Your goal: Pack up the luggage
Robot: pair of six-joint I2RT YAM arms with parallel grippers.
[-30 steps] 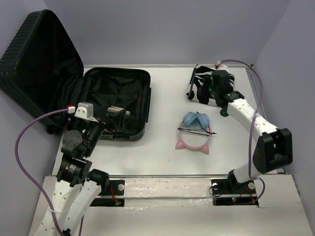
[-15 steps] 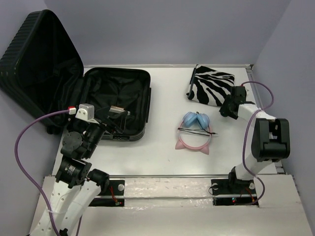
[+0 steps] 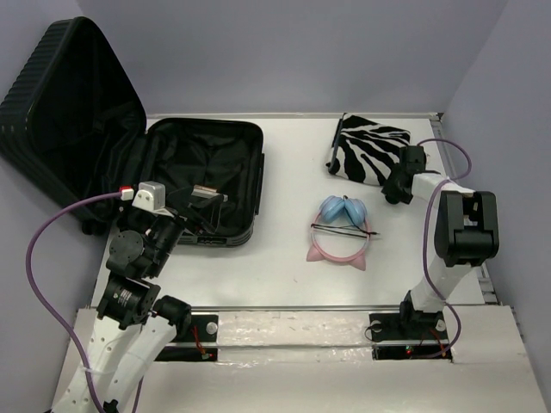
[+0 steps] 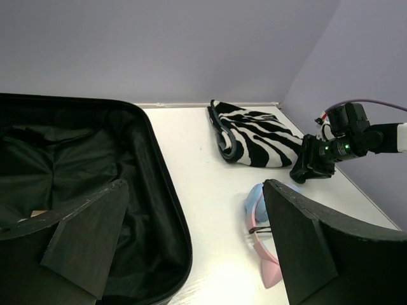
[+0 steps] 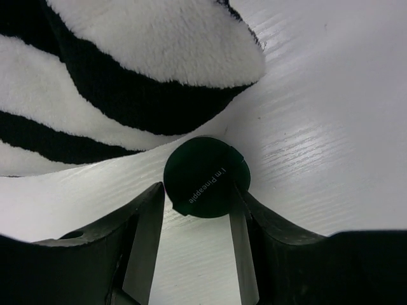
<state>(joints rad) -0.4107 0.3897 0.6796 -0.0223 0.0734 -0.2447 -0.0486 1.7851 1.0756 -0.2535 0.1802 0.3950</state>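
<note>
The luggage lies open at the left, lid propped up, black lining showing. My left gripper hangs open over its near right edge, nothing between the fingers. A zebra-striped pouch lies at the back right. My right gripper is low on the table at the pouch's near right corner. Its jaws are closing on a small round black disc printed "I'm Pineapple".
A pink cat-ear headband with blue pads lies on the white table between the luggage and the right arm, also in the left wrist view. Purple walls close in the back and right sides.
The right arm has swung off from above the zebra pouch to its right side and dropped low, folding back. The left arm has not moved.
</note>
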